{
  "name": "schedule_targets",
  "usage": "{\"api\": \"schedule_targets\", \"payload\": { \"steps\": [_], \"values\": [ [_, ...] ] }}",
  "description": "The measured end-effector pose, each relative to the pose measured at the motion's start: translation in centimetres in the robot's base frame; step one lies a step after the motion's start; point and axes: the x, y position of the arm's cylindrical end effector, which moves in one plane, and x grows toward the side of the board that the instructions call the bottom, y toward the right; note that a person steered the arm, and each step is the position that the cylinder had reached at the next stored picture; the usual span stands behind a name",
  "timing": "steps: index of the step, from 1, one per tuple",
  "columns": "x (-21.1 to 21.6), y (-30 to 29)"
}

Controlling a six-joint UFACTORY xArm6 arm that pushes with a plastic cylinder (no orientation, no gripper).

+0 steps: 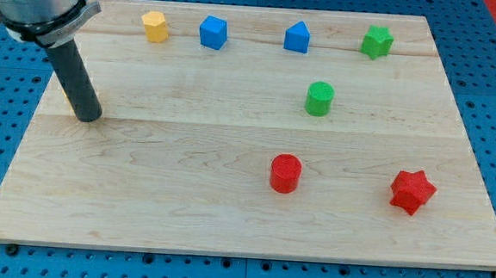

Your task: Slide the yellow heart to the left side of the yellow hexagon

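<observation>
Yellow heart (67, 99) almost wholly hidden: only a sliver of yellow-orange at the 9 o'clock edge of my tip (89, 115), touching or just behind the rod; shape not confirmable. No pincer on this rig, only the plain rod, so nothing to open or close.

Yellow hexagon (155, 26) toward 1 o'clock from the tip, near the board's top edge. Further along that top row toward 3 o'clock: a blue block (213, 32), a second blue block (297, 37), then a green star (376, 42). Green cylinder (319, 98) below that row; red cylinder (285, 173) and red star (412, 191) toward 4 o'clock, well apart from the work.

Step in hand, by judgement: contact made, the push itself largely ahead. Heart still well short of the spot at 9 o'clock of the hexagon. Next move likely: get behind the heart at its 6 o'clock side and drive toward 12, slightly toward 1, stopping beside the hexagon without nudging it.
</observation>
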Motion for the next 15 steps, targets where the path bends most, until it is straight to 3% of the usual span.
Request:
{"api": "schedule_targets", "payload": {
  "steps": [4, 8, 9, 14, 15],
  "values": [
    [0.2, -2.3],
    [-5.4, -0.7],
    [-3.8, 0.3],
    [-4.8, -7.5],
    [-4.8, -4.5]
  ]
}}
